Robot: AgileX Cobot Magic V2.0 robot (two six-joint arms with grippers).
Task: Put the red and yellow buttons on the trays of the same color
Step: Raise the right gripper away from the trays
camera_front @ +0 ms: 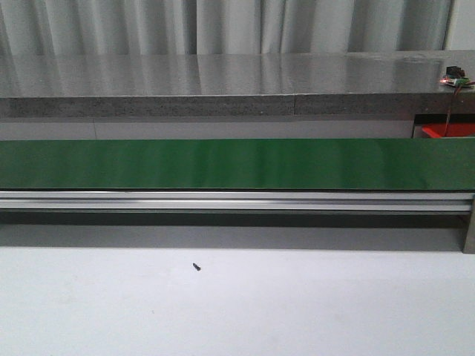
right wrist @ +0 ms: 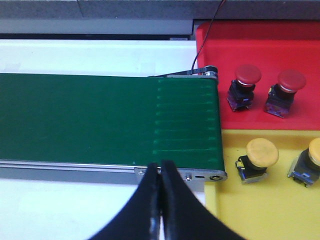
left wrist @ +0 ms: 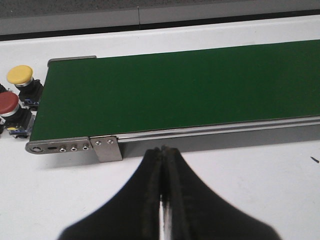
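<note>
Green belt (camera_front: pixel 237 163) runs bare across the front view; no gripper shows.

Left wrist: gripper (left wrist: pixel 162 150) pressed closed, empty; a yellow button (left wrist: pixel 20 75) and a red button (left wrist: pixel 8 103) wait off the belt's end.

Right wrist: gripper (right wrist: pixel 160 166) closed, empty; red tray (right wrist: pixel 280 40) holds two, yellow tray (right wrist: pixel 260 210) two.

Likely light, rigid plastic; smooth domed caps could slip, so grip the square black bodies.

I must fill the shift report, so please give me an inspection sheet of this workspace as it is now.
Surface: white table; green conveyor belt bare.
Job's things: two red buttons on red tray; two yellow buttons on yellow tray; one yellow button and one red button beside the belt's other end.
Clutter: small dark speck.
Grippers: left gripper and right gripper shut, empty.
Cables: thin black wire.
Surroundings: grey ledge, curtain.
</note>
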